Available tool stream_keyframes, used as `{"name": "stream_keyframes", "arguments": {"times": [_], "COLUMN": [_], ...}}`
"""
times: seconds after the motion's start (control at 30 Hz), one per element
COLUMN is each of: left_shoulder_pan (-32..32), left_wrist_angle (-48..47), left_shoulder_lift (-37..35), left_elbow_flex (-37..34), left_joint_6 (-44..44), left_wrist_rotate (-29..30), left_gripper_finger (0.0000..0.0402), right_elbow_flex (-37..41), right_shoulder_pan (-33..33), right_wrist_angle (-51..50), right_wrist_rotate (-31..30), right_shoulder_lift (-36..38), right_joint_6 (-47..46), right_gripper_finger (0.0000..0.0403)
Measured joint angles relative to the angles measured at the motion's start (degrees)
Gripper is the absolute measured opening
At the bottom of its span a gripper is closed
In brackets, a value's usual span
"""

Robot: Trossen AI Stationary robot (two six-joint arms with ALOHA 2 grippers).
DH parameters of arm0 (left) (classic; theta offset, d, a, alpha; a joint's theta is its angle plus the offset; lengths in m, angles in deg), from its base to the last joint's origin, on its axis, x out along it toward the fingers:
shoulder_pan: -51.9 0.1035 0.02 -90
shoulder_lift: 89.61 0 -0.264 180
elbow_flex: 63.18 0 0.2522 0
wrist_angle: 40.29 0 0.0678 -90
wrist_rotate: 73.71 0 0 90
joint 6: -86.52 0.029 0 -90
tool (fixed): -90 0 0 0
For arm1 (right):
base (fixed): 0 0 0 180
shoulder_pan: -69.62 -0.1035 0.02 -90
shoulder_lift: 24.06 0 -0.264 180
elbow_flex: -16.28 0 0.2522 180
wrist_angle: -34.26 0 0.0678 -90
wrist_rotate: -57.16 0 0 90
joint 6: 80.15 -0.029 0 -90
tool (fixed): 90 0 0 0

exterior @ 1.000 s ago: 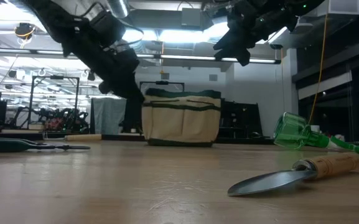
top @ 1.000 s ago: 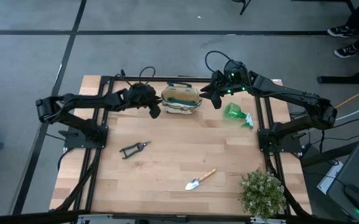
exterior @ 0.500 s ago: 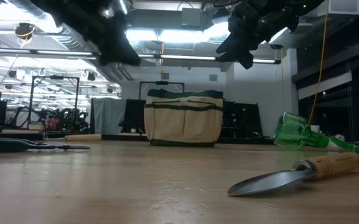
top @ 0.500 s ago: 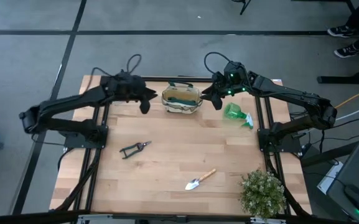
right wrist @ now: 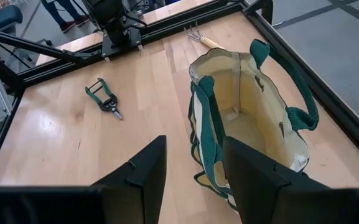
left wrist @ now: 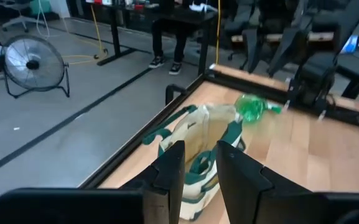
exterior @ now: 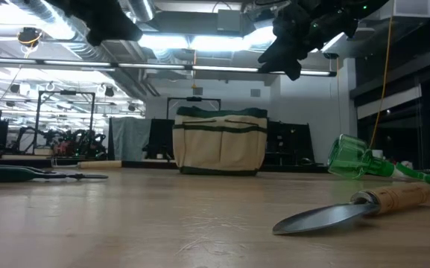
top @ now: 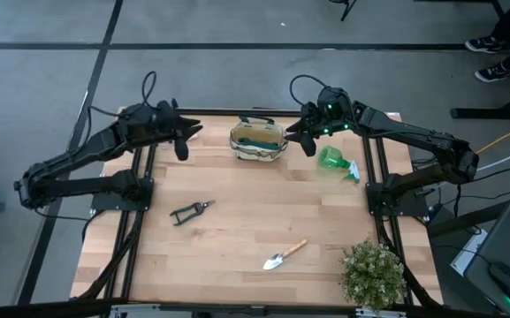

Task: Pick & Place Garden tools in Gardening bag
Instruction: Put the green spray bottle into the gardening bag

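Observation:
The cream gardening bag (top: 257,141) with green trim stands open and upright on its base at the far middle of the table. My left gripper (top: 182,143) hovers open to the bag's left, high above the table (left wrist: 200,165). My right gripper (top: 306,143) hovers open above the bag's right side (right wrist: 191,168). The green spray bottle (top: 336,162) lies on its side right of the bag. The green-handled shears (top: 191,210) and the trowel (top: 284,254) lie flat on the table. A small wood-handled tool (right wrist: 203,40) lies by the far rail.
A bushy potted plant (top: 374,274) stands at the near right corner. Black frame rails (top: 140,203) run along the table's left, right and far sides. Bare wood lies between the shears and the spray bottle. People's legs show in the room beyond the table (left wrist: 167,37).
My left gripper has drawn away from the bag's left side, going up and toward the table's left edge. In the low view it has risen from beside the bag to the top of the picture. My right gripper has kept still.

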Motion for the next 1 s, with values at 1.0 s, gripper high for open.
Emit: {"name": "stream_keyframes", "arguments": {"times": [1.0], "left_shoulder_pan": [0.0], "left_wrist_angle": [0.2], "left_shoulder_lift": [-0.6], "left_elbow_flex": [0.0], "left_joint_6": [-2.2], "left_wrist_rotate": [-0.3], "left_gripper_finger": [0.0086], "right_elbow_flex": [0.0], "right_shoulder_pan": [-4.7], "right_wrist_angle": [2.5], "right_wrist_rotate": [7.9], "right_shoulder_lift": [0.0], "right_joint_6": [-15.0], "right_gripper_finger": [0.0163]}}
